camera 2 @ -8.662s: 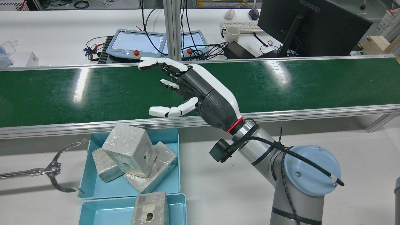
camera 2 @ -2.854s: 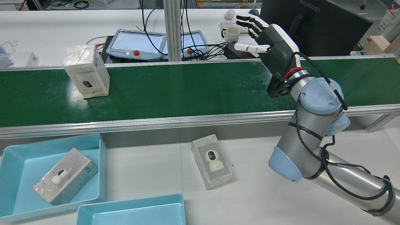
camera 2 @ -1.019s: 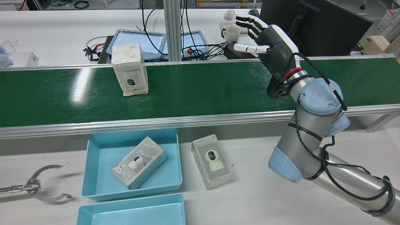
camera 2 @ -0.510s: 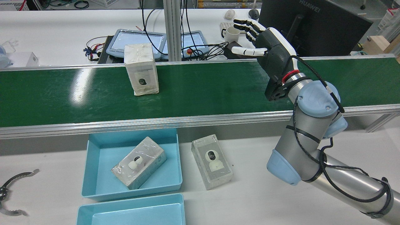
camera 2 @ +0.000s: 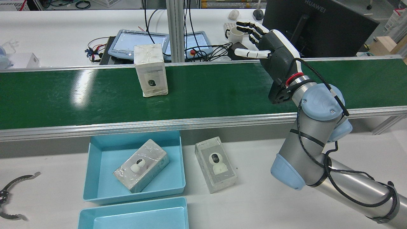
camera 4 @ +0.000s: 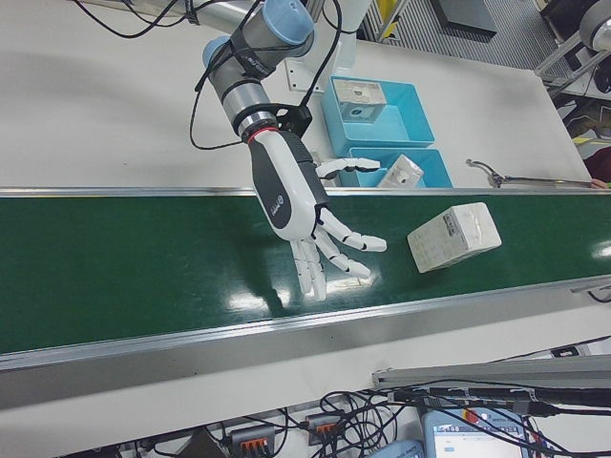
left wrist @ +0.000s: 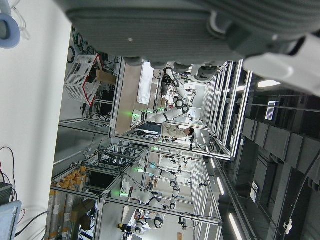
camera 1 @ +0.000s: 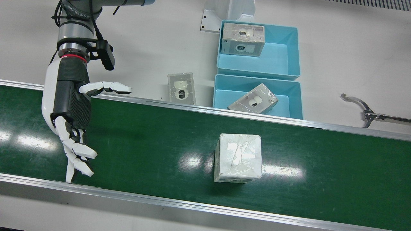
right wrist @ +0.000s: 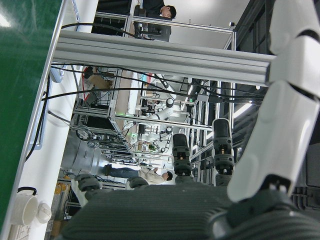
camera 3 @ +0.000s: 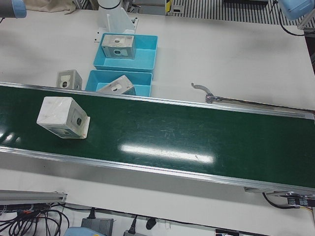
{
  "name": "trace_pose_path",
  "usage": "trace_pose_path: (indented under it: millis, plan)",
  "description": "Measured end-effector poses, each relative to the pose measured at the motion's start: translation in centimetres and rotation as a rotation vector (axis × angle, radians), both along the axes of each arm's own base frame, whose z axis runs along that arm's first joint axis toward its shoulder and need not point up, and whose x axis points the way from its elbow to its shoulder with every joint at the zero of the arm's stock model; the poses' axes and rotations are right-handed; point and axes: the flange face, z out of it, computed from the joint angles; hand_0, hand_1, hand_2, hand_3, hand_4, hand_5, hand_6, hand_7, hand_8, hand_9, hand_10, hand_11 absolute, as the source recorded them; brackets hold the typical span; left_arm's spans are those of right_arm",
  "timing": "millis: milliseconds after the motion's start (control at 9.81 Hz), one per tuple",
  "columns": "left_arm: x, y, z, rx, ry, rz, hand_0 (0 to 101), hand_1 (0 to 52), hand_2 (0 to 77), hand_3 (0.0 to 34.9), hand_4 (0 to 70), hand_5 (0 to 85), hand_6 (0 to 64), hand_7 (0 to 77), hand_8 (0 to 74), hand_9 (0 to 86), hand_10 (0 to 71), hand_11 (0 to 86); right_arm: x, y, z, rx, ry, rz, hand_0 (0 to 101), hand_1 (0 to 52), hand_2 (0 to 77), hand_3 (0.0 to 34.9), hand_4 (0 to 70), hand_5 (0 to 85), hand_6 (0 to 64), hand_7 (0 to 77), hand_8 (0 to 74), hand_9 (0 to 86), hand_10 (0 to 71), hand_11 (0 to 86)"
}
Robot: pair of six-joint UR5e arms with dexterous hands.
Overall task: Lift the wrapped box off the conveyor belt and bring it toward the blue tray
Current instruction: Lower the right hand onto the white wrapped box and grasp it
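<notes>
The wrapped box point(camera 2: 151, 70) stands upright on the green conveyor belt point(camera 2: 206, 92), left of my right hand in the rear view. It also shows in the front view point(camera 1: 237, 157) and the right-front view point(camera 4: 453, 236). My right hand point(camera 2: 270, 54) is open and empty, fingers spread, hovering above the belt well apart from the box; it shows in the front view point(camera 1: 69, 106) too. A blue tray point(camera 2: 105, 156) beside the belt holds another wrapped box point(camera 2: 141, 168). Only the underside of my left hand point(left wrist: 175, 30) shows, with its thumb and fingertips.
A second blue tray point(camera 1: 279, 61) holds a wrapped box point(camera 1: 244, 38). A loose wrapped box point(camera 2: 216, 163) lies on the white table right of the tray. A metal grabber tool point(camera 1: 362, 110) lies near the trays. A monitor, pendants and cables stand beyond the belt.
The wrapped box has travelled along the belt toward my right hand. My right hand has shifted slightly toward the box, still open. The grabber tool has pulled back from the tray.
</notes>
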Motion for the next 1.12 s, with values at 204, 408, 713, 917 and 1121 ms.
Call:
trace_pose_path:
  millis: [204,408,713,917,1121]
  plan:
    - [0.0,0.0,0.0,0.0,0.0,0.0,0,0.0,1.1,0.0,0.0,0.5,0.0,0.5,0.5,0.0,0.5,0.0,-0.3,0.1,0.0,-0.001,0.0,-0.005,41,9.8,16.4,30.2,16.4,22.9,0.0,19.1,0.0,2.2,2.2,3.8]
    - [0.0,0.0,0.0,0.0,0.0,0.0,0,0.0,1.1,0.0,0.0,0.5,0.0,0.5,0.5,0.5,0.5,0.0,-0.7,0.3,0.3,-0.004,0.004,-0.011,41,9.8,16.4,30.2,16.4,22.9,0.0,19.1,0.0,2.2,2.2,3.8]
    - [0.0,0.0,0.0,0.0,0.0,0.0,0,0.0,0.5,0.0,0.0,0.5,0.0,0.5,0.5,0.0,0.0,0.0,-2.0,0.0,1.0,-0.017,0.016,-0.023,41,9.8,14.2,30.1,11.5,20.7,0.0,18.5,0.0,2.2,2.2,3.8]
    - [0.0,0.0,0.0,0.0,0.0,0.0,0,0.0,0.5,0.0,0.0,0.5,0.0,0.5,0.5,0.0,0.5,0.0,-3.1,-0.5,0.8,-0.019,0.018,-0.029,41,9.3,12.5,30.1,10.9,16.4,0.0,17.5,0.0,2.2,2.2,3.8]
    - [0.0,0.0,0.0,0.0,0.0,0.0,0,0.0,0.5,0.0,0.0,0.5,0.0,0.5,0.5,0.5,0.0,0.0,-4.6,-1.0,0.0,-0.018,0.017,-0.04,41,9.3,12.5,30.2,8.7,12.5,0.0,17.5,0.0,2.2,1.6,3.3]
